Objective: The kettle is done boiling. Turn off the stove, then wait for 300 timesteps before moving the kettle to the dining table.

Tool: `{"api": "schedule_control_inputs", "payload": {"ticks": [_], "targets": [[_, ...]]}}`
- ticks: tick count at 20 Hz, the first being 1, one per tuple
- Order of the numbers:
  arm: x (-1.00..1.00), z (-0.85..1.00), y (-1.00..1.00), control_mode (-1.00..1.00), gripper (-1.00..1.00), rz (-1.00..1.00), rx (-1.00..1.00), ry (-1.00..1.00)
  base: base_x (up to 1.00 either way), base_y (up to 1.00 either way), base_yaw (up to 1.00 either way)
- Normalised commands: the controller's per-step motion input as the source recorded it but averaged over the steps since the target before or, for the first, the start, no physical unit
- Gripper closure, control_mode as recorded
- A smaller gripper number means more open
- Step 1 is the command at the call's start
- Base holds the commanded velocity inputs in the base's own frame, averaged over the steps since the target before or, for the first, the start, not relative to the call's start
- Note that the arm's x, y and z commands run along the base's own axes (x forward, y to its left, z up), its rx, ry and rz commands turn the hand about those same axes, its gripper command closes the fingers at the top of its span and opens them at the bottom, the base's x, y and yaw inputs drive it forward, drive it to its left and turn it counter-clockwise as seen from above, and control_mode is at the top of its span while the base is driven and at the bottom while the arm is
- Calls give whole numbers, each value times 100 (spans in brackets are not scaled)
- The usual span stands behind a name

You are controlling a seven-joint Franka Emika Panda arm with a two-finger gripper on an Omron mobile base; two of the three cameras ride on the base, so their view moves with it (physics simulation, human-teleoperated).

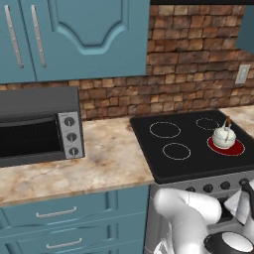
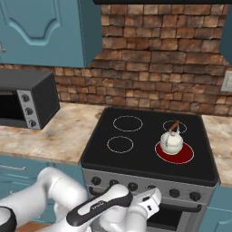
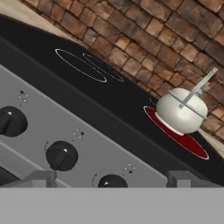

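Note:
The small white kettle (image 1: 224,137) (image 2: 171,142) (image 3: 182,110) stands upright on the stove's front right burner (image 2: 175,152), which glows red. The stove (image 1: 191,144) (image 2: 136,149) has a black glass top and a steel front with a row of black knobs (image 3: 61,155). My gripper (image 3: 111,179) is open and low in front of that panel, holding nothing. Its fingertips (image 3: 41,178) stand wide apart, and one knob (image 3: 112,181) lies in line between them, apart from both. My arm (image 2: 104,206) reaches in from below the stove front. The dining table is out of view.
A grey toaster oven (image 1: 39,126) (image 2: 27,102) sits on the marbled counter (image 1: 99,158) left of the stove. Teal wall cabinets (image 1: 74,34) hang above, with a brick wall (image 2: 158,59) behind. Teal drawers (image 1: 59,213) lie under the counter.

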Motion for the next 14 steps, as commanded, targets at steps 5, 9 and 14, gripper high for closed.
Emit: {"api": "schedule_control_inputs", "payload": {"ticks": [5,9,14], "targets": [[17,-20,-13,-100,-100,0,0,0,0,0,0],[14,-25,-22,-100,-100,0,-1,0,0,0,0],[11,-26,-21,-100,-100,0,0,0,0,0,0]]}}
